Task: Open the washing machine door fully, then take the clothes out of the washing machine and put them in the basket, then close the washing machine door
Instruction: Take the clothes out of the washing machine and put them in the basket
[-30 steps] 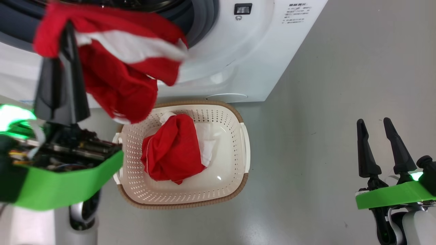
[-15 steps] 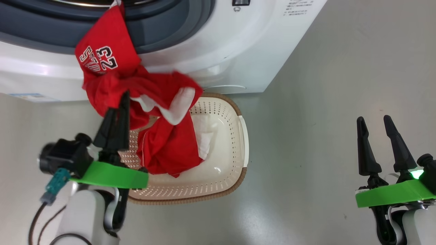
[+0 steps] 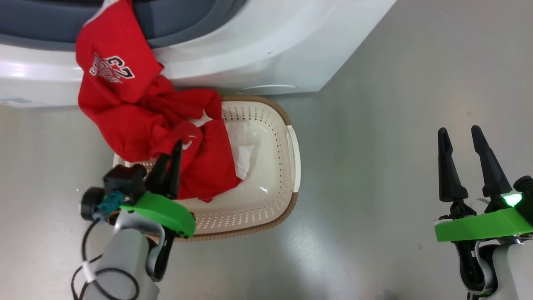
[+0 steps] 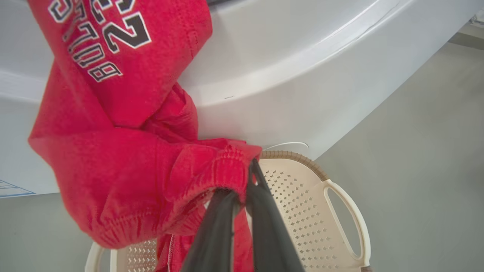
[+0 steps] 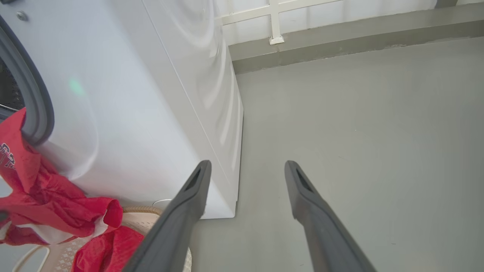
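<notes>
My left gripper [image 3: 178,143] is shut on a fold of red clothes [image 3: 137,114] over the left half of the cream basket [image 3: 283,183]. The garment stretches from my fingers up to the washing machine [image 3: 258,46], its printed end still hanging out of the grey door ring [image 3: 179,25]. In the left wrist view the fingers [image 4: 261,200] pinch a ribbed red cuff [image 4: 211,170] above the basket [image 4: 340,211]. Another red and white piece [image 3: 216,166] lies inside the basket. My right gripper [image 3: 460,133] is open over the bare floor, far right. The washing machine door is out of view.
Grey floor [image 3: 374,166] spreads to the right of the basket and machine. In the right wrist view the machine's white side [image 5: 170,94] stands left of my open fingers [image 5: 196,189], with a low wall ledge [image 5: 340,34] at the back.
My left gripper has come down and back from the drum mouth toward the basket, dragging the red garment out with it. The head camera has tilted a little. The right arm has stayed put.
</notes>
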{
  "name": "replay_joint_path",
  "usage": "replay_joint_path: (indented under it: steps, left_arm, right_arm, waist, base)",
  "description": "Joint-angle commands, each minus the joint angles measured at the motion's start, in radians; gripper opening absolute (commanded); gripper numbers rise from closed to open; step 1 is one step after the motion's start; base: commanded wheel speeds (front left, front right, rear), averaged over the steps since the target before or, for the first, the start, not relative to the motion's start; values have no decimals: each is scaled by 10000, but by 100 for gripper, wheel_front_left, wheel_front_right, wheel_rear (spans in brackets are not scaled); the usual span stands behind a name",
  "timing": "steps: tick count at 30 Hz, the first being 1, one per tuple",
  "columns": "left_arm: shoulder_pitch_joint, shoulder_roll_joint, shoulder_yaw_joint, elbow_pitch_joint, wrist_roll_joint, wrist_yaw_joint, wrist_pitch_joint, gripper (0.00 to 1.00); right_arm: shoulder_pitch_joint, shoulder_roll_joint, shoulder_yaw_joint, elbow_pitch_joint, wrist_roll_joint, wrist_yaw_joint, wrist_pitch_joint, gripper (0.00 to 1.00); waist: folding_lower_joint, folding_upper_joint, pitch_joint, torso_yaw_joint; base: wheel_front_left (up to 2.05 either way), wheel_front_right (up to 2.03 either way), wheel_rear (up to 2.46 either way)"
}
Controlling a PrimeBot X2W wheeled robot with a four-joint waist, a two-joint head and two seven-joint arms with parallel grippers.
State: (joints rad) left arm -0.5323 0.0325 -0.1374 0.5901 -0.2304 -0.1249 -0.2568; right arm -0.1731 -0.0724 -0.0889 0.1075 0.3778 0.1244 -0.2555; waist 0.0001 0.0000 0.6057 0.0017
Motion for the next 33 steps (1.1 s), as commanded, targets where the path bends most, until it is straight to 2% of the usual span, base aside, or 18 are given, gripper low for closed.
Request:
replay_joint_path:
  steps: [1,7,12,15,16,17,18,24,33]
  left_arm:
    - [-15,178,181,-58,12,-52,-49,0]
    - [-538,178,-212,971,-150,-55,-49,3]
    - [-1185,178,-163,1709,-307,-56,-49,23]
    - [-1528,178,-232,2184,-345,-56,-49,45]
    - [-1635,178,-214,2287,-339,-56,-49,76]
    - [-1726,178,-171,2374,-360,-56,-49,93]
    - [-1798,178,-144,2444,-374,-56,-49,100]
    - [-1920,178,-38,2536,-408,-57,-49,100]
    - [-1312,177,170,1895,-379,-43,-49,100]
  right_arm:
    - [-22,-55,185,-240,28,63,-63,100]
    - [-185,-18,170,-296,27,63,-63,100]
    - [-343,-3,166,-353,5,63,-63,100]
    - [-417,-3,171,-360,-2,63,-63,100]
    - [-438,-3,172,-362,-3,63,-63,100]
    - [-458,-4,178,-358,-6,63,-63,100]
    - [-477,-7,179,-354,-9,63,-63,100]
    - [-513,1,144,-317,-27,63,-63,100]
    - [-390,31,142,-247,-58,63,-63,100]
  waist:
    - [-1,0,141,-76]
    - [-1,0,495,-142]
    - [-1,0,804,-118]
    - [-1,0,904,-115]
    - [-1,0,928,-116]
    - [-1,0,950,-122]
    - [-1,0,965,-124]
    - [-1,0,915,-98]
    - [-1,0,513,53]
  base:
    - [0,0,0]
    - [0,0,0]
    - [0,0,0]
    - [0,0,0]
    - [0,0,0]
    - [0,0,0]
    - [0,0,0]
    - [0,0,0]
    - [0,0,0]
